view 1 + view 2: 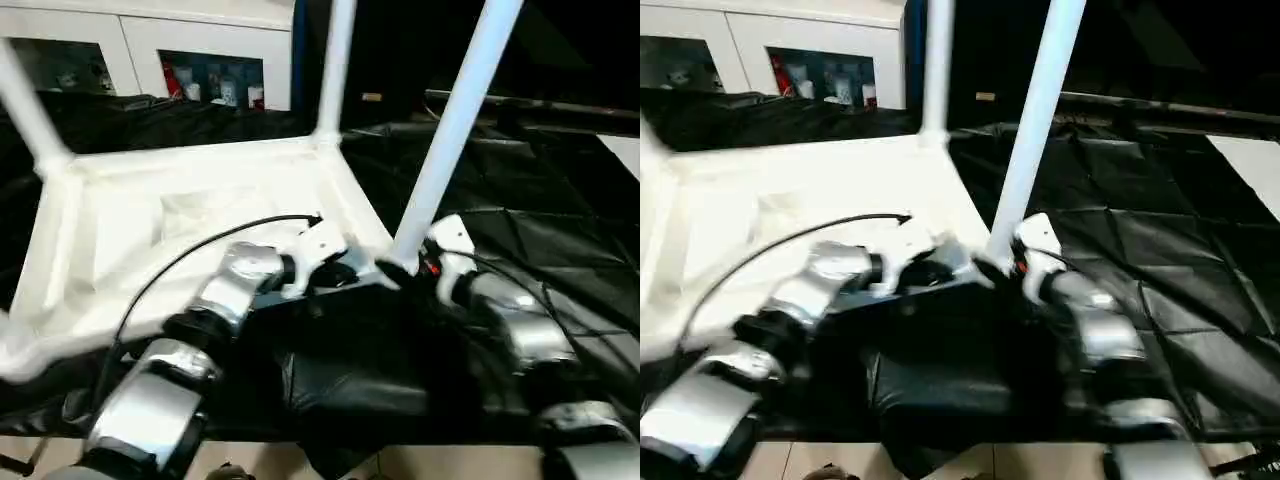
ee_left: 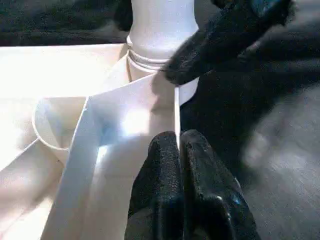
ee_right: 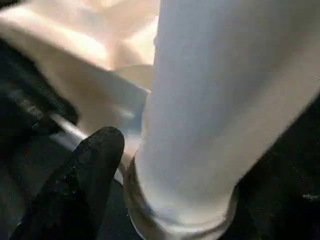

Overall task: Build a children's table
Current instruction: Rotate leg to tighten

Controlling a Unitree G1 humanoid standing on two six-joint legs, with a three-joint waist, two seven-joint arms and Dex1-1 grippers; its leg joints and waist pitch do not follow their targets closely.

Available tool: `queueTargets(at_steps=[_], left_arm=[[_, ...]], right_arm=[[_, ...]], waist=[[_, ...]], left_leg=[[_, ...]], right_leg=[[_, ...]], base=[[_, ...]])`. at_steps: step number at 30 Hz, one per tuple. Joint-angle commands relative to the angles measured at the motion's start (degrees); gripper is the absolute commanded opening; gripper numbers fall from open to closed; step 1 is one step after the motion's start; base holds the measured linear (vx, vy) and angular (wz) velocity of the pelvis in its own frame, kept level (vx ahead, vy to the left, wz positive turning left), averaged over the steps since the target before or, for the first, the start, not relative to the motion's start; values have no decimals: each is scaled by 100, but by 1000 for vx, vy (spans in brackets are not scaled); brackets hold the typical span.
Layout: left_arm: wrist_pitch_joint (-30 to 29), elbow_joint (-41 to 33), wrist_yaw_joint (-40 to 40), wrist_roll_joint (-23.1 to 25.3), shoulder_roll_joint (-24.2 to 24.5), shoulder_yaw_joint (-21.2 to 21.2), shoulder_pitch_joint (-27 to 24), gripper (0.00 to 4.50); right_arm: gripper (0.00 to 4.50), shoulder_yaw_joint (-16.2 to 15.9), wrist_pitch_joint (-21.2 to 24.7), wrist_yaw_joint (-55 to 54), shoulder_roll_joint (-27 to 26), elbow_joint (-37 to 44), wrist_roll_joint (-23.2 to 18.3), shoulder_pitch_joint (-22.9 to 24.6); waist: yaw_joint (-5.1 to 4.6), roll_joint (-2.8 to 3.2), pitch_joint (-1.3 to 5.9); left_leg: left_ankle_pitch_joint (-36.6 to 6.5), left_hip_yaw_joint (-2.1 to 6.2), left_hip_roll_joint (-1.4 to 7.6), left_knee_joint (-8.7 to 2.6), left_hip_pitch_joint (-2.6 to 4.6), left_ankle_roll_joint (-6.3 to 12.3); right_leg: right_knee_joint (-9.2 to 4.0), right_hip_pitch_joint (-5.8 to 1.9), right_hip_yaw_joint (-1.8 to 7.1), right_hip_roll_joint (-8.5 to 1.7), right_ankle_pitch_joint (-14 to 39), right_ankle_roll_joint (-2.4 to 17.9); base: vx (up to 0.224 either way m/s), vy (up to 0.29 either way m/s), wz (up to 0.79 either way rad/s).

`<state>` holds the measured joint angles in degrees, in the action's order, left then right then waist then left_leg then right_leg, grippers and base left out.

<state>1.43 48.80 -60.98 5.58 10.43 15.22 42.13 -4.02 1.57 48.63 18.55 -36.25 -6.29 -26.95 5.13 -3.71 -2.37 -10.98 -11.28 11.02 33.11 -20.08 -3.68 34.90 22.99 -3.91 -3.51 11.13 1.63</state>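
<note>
The children's table lies upside down: a white square tabletop (image 1: 180, 215) with its ribbed underside up. Three white legs stand in its corner sockets: near right (image 1: 455, 130), far right (image 1: 335, 70) and left (image 1: 25, 110). My left gripper (image 2: 177, 147) is at the near right corner, its fingers pressed together on the thin rim wall (image 2: 176, 107). My right gripper (image 1: 400, 268) is at the foot of the near right leg (image 3: 220, 100). One finger (image 3: 95, 165) stands just off the leg, and the other is hidden behind it.
A black quilted cloth (image 1: 540, 220) covers the work surface under and to the right of the tabletop. A white cabinet with open shelves (image 1: 210, 60) stands at the back. A white board (image 1: 625, 150) shows at the right edge. A black cable (image 1: 200, 245) arcs over my left forearm.
</note>
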Motion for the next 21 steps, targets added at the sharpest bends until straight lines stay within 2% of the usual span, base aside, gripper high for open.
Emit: queueTargets(at_steps=[1,4,5,7,9,10,11,15,16,20,21], left_arm=[[117,-140,-643,-139,95,191,-138,0],[34,-274,-1116,-271,271,201,-186,0],[-52,-415,-1515,-366,424,239,-239,0],[-147,-500,-1737,-422,532,246,-268,0],[-166,-524,-1793,-439,579,236,-277,0],[-195,-547,-1851,-445,621,212,-287,0],[-202,-569,-1872,-453,644,207,-296,0],[-222,-610,-1882,-484,690,177,-312,0],[-231,-618,-1888,-489,696,170,-316,0],[-295,-738,-1915,-534,720,170,-382,0],[-289,-741,-1866,-528,705,164,-391,0]], right_arm=[[363,-169,-76,804,212,307,-146,116],[363,-176,-97,1166,410,419,-216,158],[363,-175,-93,1352,516,470,-278,162],[363,-179,-79,1537,578,501,-385,161],[363,-182,-30,1677,602,529,-466,170],[350,-227,-15,1827,633,560,-461,195],[339,-238,2,1889,641,576,-461,206],[327,-273,34,1966,597,566,-453,207],[293,-275,43,1978,584,566,-455,205],[284,-315,80,2033,526,583,-524,231],[268,-329,95,2023,506,605,-537,263]], waist=[[19,-39,276],[17,-48,278],[25,-43,274],[38,-58,267],[53,-45,263],[55,-85,258],[65,-65,258],[63,-82,259],[60,-82,263],[57,-75,267],[53,-69,268]], left_leg=[[-934,130,284,-343,4,482],[-877,125,298,-341,9,500],[-857,124,300,-343,10,496],[-872,102,310,-340,9,487],[-918,103,310,-339,11,454],[-944,102,306,-336,8,416],[-937,108,308,-339,13,396],[-901,113,300,-339,10,381],[-870,115,300,-340,15,372],[-805,116,303,-336,3,395],[-793,115,301,-334,5,393]], right_leg=[[-467,-296,324,-545,1217,1010],[-433,-296,313,-535,1010,1144],[-432,-301,315,-541,992,1159],[-418,-293,308,-520,995,1196],[-427,-289,304,-534,1113,1184],[-442,-291,305,-541,1256,1144],[-445,-283,309,-545,1324,1113],[-440,-280,308,-541,1311,1095],[-438,-280,310,-545,1288,1097],[-414,-293,308,-539,1128,1142],[-415,-292,309,-541,1092,1156]], base=[[0,0,0],[0,0,0],[0,0,0],[0,0,0],[0,0,0],[0,0,0],[0,0,0],[0,0,0],[0,0,0],[0,0,0],[0,0,0]])
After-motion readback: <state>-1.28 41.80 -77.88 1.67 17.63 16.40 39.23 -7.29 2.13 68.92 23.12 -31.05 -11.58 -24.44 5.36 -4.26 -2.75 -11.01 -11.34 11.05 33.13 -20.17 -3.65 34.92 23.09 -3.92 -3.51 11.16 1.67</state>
